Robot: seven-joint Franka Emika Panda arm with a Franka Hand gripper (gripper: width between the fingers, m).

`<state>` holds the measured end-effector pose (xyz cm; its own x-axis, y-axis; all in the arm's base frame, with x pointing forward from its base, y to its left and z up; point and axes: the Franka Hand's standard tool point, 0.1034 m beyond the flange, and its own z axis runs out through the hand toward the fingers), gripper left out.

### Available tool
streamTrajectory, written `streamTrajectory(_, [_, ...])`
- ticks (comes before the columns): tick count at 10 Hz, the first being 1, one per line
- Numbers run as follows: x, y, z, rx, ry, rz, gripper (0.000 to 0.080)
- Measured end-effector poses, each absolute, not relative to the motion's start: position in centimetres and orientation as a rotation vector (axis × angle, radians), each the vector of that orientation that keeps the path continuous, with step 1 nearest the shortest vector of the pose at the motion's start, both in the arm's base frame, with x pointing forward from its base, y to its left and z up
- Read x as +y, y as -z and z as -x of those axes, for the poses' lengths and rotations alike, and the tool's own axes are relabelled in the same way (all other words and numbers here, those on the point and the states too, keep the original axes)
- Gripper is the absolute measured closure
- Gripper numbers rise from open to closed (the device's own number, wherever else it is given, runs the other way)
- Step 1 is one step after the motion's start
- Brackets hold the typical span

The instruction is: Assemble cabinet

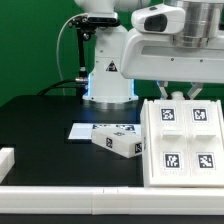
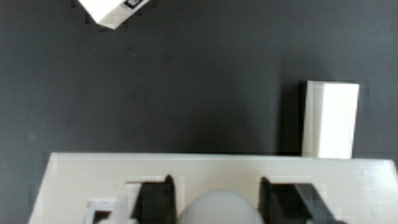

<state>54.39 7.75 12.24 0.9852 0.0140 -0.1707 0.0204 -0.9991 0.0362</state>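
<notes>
We see the gripper (image 1: 180,92) low over the far edge of the cabinet body (image 1: 186,148), on the exterior view's right of the black table (image 1: 40,115). Its fingers (image 2: 153,200) stand narrow astride the round white knob on top of the body; we cannot tell if they clamp it. A smaller tagged piece (image 1: 118,140) lies just beside the body, toward the exterior view's left.

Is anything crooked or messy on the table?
Yes. The small white cabinet piece in the middle of the table lies at a slant, not lined up with the big box body beside it. Nothing looks broken or spilled.
</notes>
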Motion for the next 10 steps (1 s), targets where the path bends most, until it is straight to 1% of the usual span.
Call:
streamTrajectory(1, [7.6, -12.9, -54.0, 0.024, 0.316, -3.088, 0.0581])
streamTrajectory(3, [7.0, -14.0, -54.8, 0.022, 0.392, -3.078, 0.0581])
streamTrajectory(4, [6.5, -14.1, -55.6, 0.014, 0.423, -3.071, 0.0581])
streamTrajectory(6, [6.2, -13.5, -57.0, -0.01, 0.504, -3.042, 0.058])
streamTrajectory(9, [6.3, -13.9, -57.6, -0.024, 0.636, -3.002, 0.058])
streamTrajectory(10, [6.4, -13.9, -57.8, -0.018, 0.633, -3.0, 0.058])
